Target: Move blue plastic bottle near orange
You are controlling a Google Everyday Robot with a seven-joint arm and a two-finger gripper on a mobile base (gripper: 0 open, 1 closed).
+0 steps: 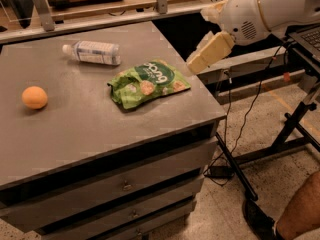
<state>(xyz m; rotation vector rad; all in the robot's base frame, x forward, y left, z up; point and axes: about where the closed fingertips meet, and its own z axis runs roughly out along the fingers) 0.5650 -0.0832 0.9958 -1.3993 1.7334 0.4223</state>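
Observation:
The blue plastic bottle [92, 52] lies on its side at the back of the grey table top [75, 129], white cap pointing left. The orange [34, 97] sits at the table's left side, well apart from the bottle and nearer the front. My gripper [204, 56] hangs in the air over the table's right edge, just right of a green chip bag and well to the right of the bottle. It holds nothing that I can see. The white arm [270, 6] reaches in from the upper right.
A green chip bag [147, 82] lies flat between the gripper and the bottle. The table is a drawer cabinet [125, 184]. A metal rail [100, 19] runs behind it. A black stand with cables [295, 129] is on the floor to the right.

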